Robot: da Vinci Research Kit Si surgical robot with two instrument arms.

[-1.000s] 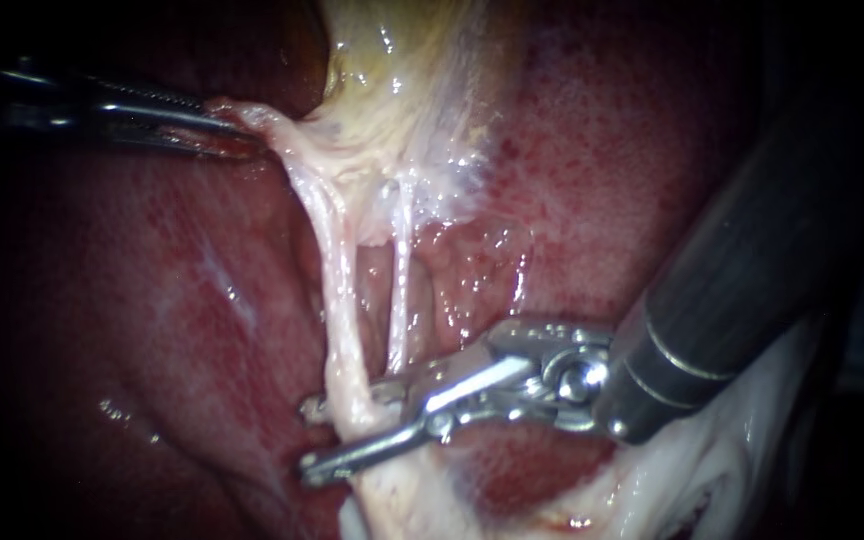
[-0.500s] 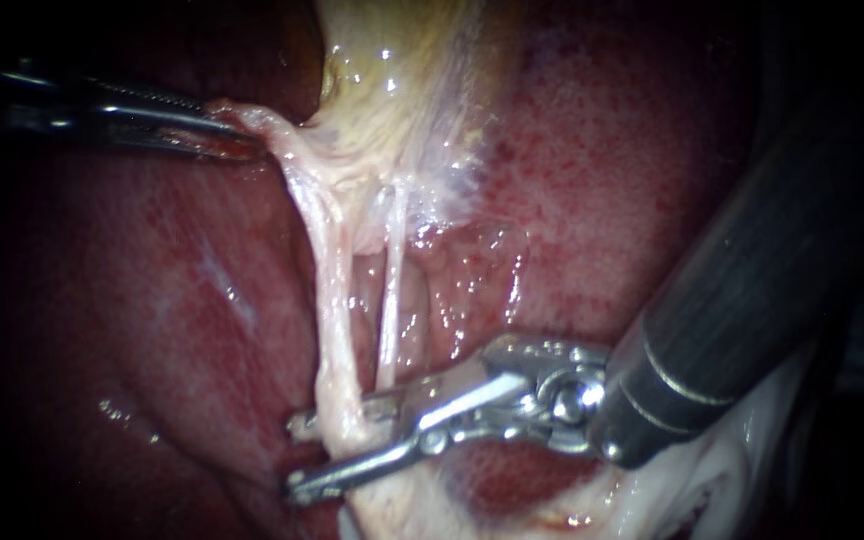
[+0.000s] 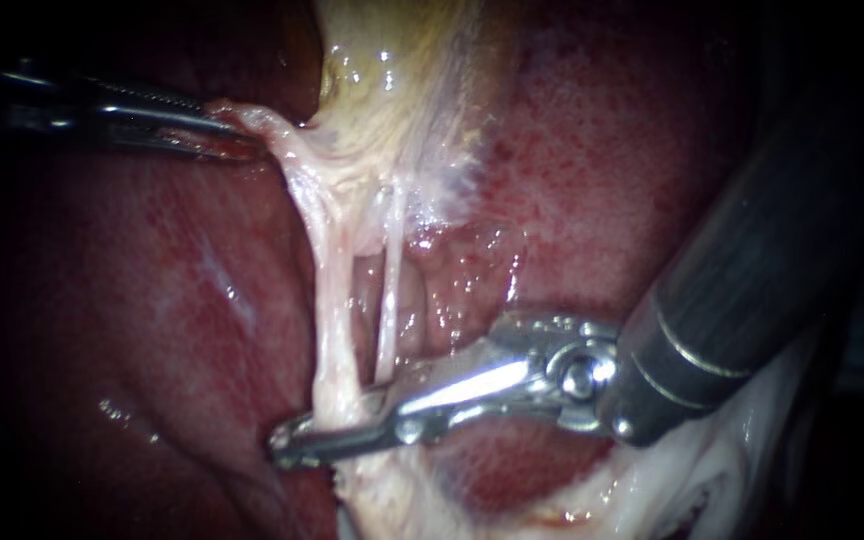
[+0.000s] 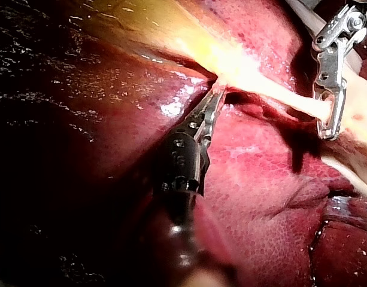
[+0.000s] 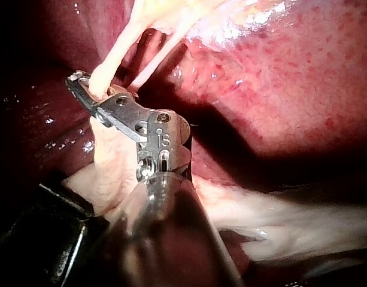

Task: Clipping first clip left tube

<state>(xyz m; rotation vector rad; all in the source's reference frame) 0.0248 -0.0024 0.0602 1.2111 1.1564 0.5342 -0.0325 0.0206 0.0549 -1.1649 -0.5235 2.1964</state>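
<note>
**stitch_fan:** Endoscope view: which way does the left tube point(image 3: 332, 320) lie from the jaws?

**benchrat:** It runs down from the gallbladder point(image 3: 402, 80), long axis pretty much vertical. The right instrument point(image 3: 287, 447) comes in from the right and lies across it near its lower end, almost at right angles. Its jaws are closed down on the tube, one on each side. The right tube point(image 3: 389, 300) sits just beside it, outside the jaws. The left instrument point(image 3: 227, 128) is well apart, up top, jaws clamped on the gallbladder's lower edge. So the right one is the nearer arm by far. I can't make out a clip.

**stitch_fan:** Left wrist view?

**benchrat:** The left instrument point(image 4: 216, 95) pinches the pale tissue ahead of it. The left tube point(image 4: 291, 103) stretches from there to the right instrument point(image 4: 330, 128), which crosses it.

**stitch_fan:** Right wrist?

**benchrat:** The left tube point(image 5: 114, 54) drops in between the right instrument point(image 5: 87, 89) jaws near their tips, and the right tube point(image 5: 156, 63) passes beside them. My guess is the squeeze only works if the jaws stay square to the tube.

**stitch_fan:** Any brands or labels?

**benchrat:** None on the tissue or liver point(image 3: 602, 180). There are only stamped marks on the instrument, and I'm not reading those.
</note>
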